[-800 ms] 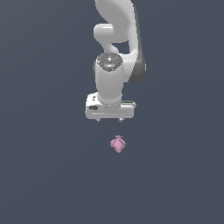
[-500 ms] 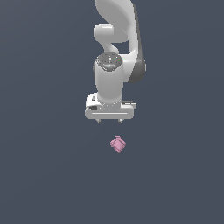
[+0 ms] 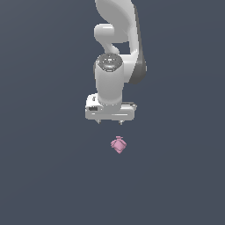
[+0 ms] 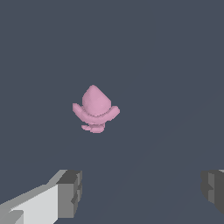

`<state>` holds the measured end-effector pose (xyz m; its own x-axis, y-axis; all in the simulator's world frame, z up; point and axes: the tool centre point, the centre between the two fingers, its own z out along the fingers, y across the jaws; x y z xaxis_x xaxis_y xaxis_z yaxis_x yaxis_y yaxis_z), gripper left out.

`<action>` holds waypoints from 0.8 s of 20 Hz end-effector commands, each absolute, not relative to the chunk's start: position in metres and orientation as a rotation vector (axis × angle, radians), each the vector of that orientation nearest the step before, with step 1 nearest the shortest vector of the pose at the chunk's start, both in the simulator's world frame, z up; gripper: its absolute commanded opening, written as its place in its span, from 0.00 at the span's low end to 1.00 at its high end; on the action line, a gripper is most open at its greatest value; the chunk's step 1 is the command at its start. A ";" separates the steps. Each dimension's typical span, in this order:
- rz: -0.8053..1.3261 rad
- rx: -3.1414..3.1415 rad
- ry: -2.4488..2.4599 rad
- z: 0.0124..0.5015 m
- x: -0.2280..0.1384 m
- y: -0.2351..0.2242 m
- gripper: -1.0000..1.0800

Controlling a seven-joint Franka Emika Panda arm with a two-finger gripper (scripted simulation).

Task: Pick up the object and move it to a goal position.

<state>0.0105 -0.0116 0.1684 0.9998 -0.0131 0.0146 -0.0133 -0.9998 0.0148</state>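
The gripper (image 3: 110,122) sits just above the centre of the exterior frame, pointing down, its two short fingers spread wide with nothing between them. In the wrist view the grey fingertips (image 4: 70,193) stand far apart near the lower corners of the frame. The pink lump (image 3: 118,144) lies on the dark floor (image 3: 44,176) just below centre, slightly toward the exterior view's right of the gripper and clear of it. The white arm (image 3: 116,39) rises to the top edge.

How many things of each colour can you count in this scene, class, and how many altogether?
Pink: 1, the object
White: 1, the robot arm with its open gripper
Total: 2
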 end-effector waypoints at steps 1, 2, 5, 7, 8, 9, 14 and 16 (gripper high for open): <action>0.022 3.127 -0.035 0.167 0.011 -0.011 0.96; 0.022 3.127 -0.046 0.167 0.012 -0.011 0.96; 0.021 3.128 -0.090 0.164 0.014 -0.009 0.96; 0.020 3.129 -0.129 0.162 0.016 -0.008 0.96; 0.019 3.128 -0.152 0.160 0.017 -0.007 0.96; 0.019 3.128 -0.177 0.159 0.018 -0.006 0.96; 0.014 3.120 -0.331 0.149 0.025 0.000 0.96; 0.012 3.113 -0.407 0.144 0.029 0.003 0.96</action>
